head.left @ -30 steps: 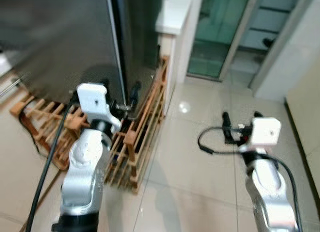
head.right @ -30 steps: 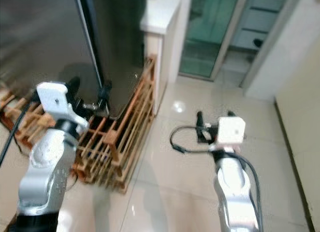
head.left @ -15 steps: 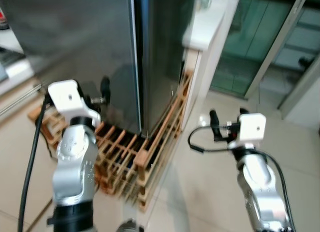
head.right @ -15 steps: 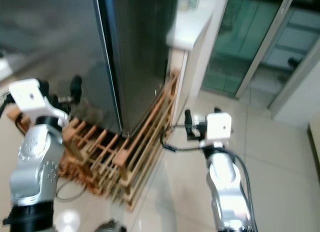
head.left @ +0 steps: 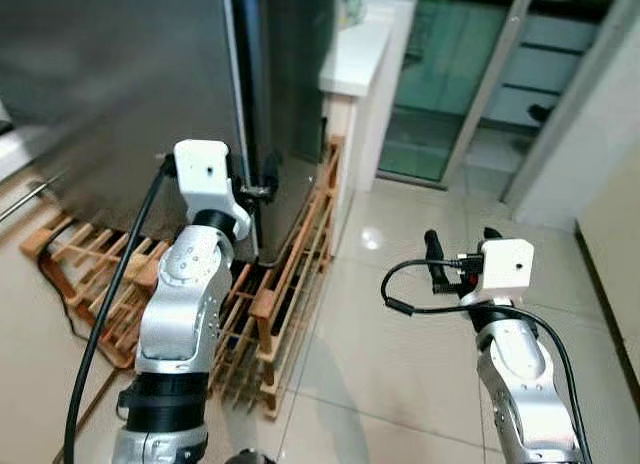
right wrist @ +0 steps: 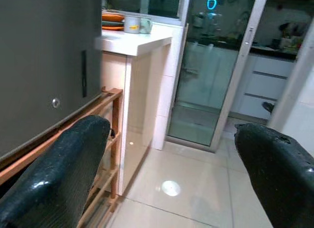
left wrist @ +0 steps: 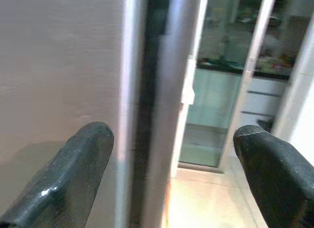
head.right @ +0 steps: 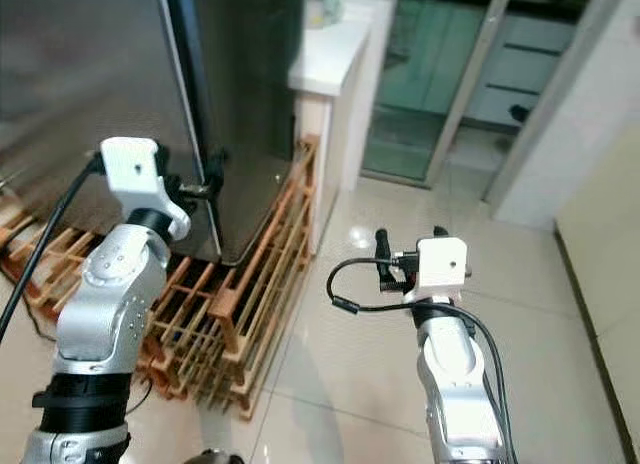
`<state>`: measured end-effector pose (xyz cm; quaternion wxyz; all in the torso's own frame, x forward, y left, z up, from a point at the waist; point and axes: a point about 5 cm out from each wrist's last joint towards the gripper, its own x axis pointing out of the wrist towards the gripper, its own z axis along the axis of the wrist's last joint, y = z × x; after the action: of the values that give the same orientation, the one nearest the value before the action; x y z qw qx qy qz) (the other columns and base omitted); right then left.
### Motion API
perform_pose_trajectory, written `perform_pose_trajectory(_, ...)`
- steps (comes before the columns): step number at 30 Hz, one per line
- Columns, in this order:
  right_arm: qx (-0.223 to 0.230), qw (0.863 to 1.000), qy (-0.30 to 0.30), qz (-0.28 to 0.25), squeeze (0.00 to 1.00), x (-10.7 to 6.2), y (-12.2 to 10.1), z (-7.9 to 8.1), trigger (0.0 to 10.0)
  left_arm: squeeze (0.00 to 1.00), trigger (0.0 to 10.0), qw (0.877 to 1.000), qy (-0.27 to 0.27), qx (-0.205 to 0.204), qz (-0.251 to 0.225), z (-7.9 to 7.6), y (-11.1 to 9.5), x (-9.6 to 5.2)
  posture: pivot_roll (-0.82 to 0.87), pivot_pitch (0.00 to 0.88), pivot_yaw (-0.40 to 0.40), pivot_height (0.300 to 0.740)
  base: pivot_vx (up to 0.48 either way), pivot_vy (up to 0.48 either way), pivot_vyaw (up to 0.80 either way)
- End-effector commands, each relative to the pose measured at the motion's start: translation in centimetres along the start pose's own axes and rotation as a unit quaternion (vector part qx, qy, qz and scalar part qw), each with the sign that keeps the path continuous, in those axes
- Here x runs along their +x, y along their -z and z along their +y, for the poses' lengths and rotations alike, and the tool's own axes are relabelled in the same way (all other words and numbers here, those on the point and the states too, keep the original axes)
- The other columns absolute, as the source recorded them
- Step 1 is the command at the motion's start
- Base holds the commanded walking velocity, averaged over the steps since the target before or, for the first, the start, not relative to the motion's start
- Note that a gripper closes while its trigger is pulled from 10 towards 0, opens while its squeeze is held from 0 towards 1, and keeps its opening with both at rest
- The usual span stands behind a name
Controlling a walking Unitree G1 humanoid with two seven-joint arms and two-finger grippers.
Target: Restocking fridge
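Fridge: the tall grey fridge [head.left: 120,84] stands at the far left, door shut, raised on a wooden rack [head.left: 280,284] on the floor.
Door edge: the free edge of the door [left wrist: 128,105] runs up the right side of the front, with a dark seam beside it.
Left hand: the left hand [head.left: 262,189] is raised right at that edge, fingers apart and holding nothing; in the wrist view the door edge lies between the two fingertips [left wrist: 83,154].
Right hand: the right hand [head.right: 408,246] hovers over the tiled floor [head.left: 400,324], well apart from the fridge, fingers apart and empty.
Surroundings: a white table [right wrist: 132,41] just right of the fridge carries plates and a cup [right wrist: 132,24]; a glass door [head.left: 460,74] lies beyond.
Handling: the door is probably heavy, stiff and smooth, with a seal that resists at first; the metal looks slippery.
Grip: take hold around the door's free edge, and pull steadily outward.
Stage: opening looks not yet begun.
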<state>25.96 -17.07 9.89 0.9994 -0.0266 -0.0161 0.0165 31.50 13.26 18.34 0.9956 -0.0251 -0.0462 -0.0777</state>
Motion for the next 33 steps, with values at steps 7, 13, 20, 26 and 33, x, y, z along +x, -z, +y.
perform_pose_trajectory(7, 0.003, 1.0, 0.006, -0.001, 0.0, 0.1, 0.1, -0.2, 10.0, 0.0, 10.0, 1.0, 0.024, -0.012, 0.011, -1.0, -0.1, 0.6, -0.04, 0.0, -0.006, 0.74, 0.0, 0.0, 0.0)
perform_pose_trajectory(13, 0.003, 1.0, 0.002, 0.001, 0.0, 0.3, 0.2, -0.1, 10.0, 0.0, 10.0, 0.999, -0.017, -0.008, 0.036, -0.9, 1.3, 1.6, -0.03, 0.0, -0.012, 0.74, 0.0, 0.0, 0.0)
perform_pose_trajectory(20, 0.002, 1.0, 0.0, -0.003, 0.0, 0.5, 0.0, 0.0, 10.0, 0.0, 10.0, 0.999, -0.015, -0.013, 0.039, -1.0, 1.5, 2.6, -0.05, 0.0, -0.001, 0.74, 0.0, 0.0, 0.0)
perform_pose_trajectory(26, -0.006, 0.999, 0.018, -0.034, 0.0, -2.5, -1.8, -1.2, 10.0, 0.0, 10.0, 1.0, 0.009, 0.003, 0.027, 3.1, 3.0, -3.9, -0.06, 0.0, 0.02, 0.74, 0.0, 0.0, 0.0)
perform_pose_trajectory(33, -0.043, 0.998, 0.036, -0.039, 0.0, -7.1, -3.9, -3.3, 10.0, 0.0, 10.0, 0.997, -0.056, 0.047, -0.001, 4.6, 1.3, -10.9, -0.04, 0.0, -0.009, 0.74, 0.0, 0.0, 0.0)
